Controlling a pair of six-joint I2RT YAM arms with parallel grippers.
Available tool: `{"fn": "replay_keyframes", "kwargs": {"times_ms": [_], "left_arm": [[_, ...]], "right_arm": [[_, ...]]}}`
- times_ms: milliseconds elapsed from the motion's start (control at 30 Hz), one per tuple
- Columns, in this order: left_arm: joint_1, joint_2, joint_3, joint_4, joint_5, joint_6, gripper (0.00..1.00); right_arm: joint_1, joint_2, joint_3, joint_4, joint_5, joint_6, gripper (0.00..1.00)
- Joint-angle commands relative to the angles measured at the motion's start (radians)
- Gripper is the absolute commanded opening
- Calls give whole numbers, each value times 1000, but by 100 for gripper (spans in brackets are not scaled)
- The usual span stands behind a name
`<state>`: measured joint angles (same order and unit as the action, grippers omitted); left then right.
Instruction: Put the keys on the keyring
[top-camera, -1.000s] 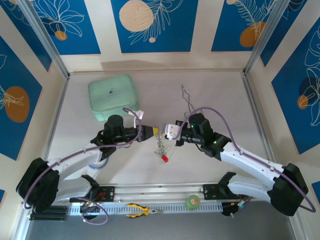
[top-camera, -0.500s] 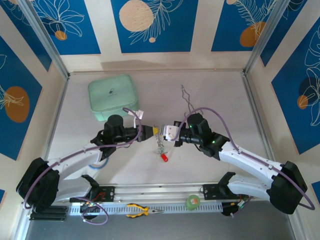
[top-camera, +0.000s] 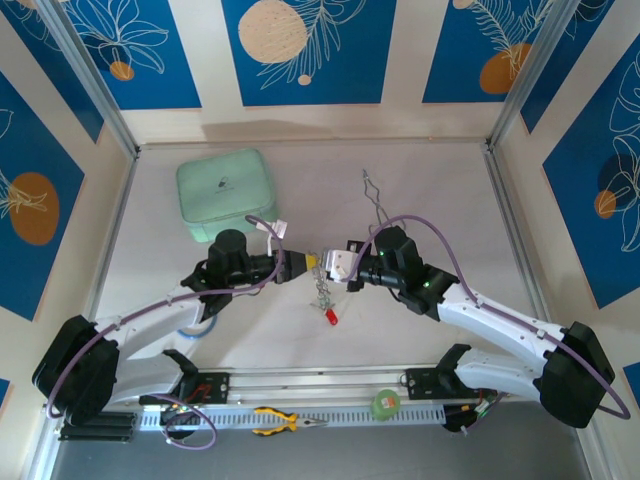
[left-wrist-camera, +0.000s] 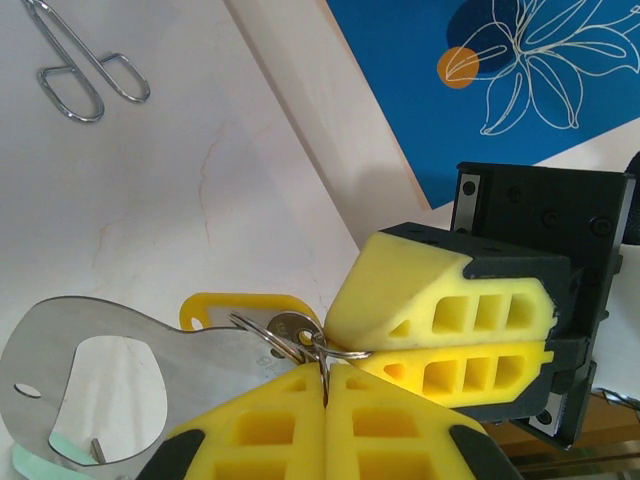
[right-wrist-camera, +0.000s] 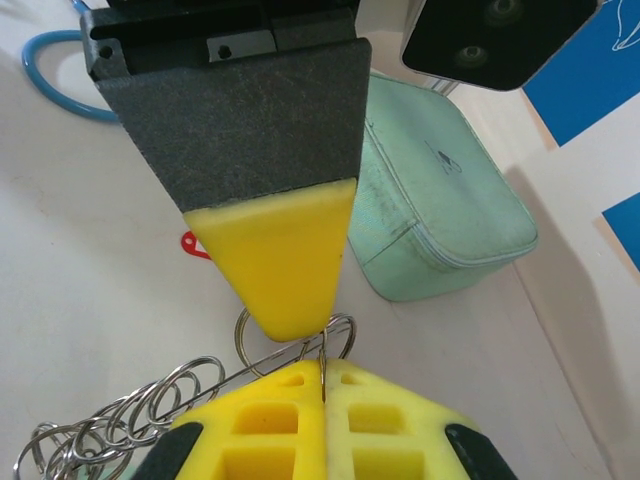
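My two grippers meet tip to tip over the middle of the table, the left gripper (top-camera: 311, 263) coming from the left and the right gripper (top-camera: 327, 266) from the right. In the left wrist view the left gripper (left-wrist-camera: 326, 385) is shut on a thin wire ring (left-wrist-camera: 330, 352). That ring also carries a small round key head (left-wrist-camera: 290, 328) and a yellow tag (left-wrist-camera: 245, 304). The flat grey keyring (left-wrist-camera: 200, 365) lies against them. My right gripper (right-wrist-camera: 322, 376) is shut on a thin ring (right-wrist-camera: 343, 330) too. A chain of rings (right-wrist-camera: 110, 420) and a red tag (top-camera: 328, 317) hang below.
A mint zip case (top-camera: 225, 192) sits at the back left and thin silver tongs (top-camera: 376, 198) at the back middle. Yellow-handled pliers (top-camera: 285, 422) and a green round item (top-camera: 385, 404) lie on the front rail. A blue cable (right-wrist-camera: 55, 65) lies near the left arm.
The right gripper has edged slightly left toward the left gripper. The hanging rings and red tag swung a little. Both grips are unchanged.
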<state>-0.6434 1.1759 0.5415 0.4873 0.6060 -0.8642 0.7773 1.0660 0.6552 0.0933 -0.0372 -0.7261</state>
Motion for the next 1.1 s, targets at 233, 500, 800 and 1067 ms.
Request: {"fn": "replay_keyframes", "kwargs": {"times_ms": [233,500,800,1067], "left_arm": [[12,10,16,76,20,-22,0],[15,7,11,108,26,-44,0],[25,17,-15,214,23,-120,0],[39,40,-43,353,19,-202,0]], "right_arm": [[13,6,15,-46,-45,-17,0],[6,29,19,-55,-63,11,0],[-31,41,12,-31,-136,123,0],[-45,56,1,-47,-234,221,0]]}}
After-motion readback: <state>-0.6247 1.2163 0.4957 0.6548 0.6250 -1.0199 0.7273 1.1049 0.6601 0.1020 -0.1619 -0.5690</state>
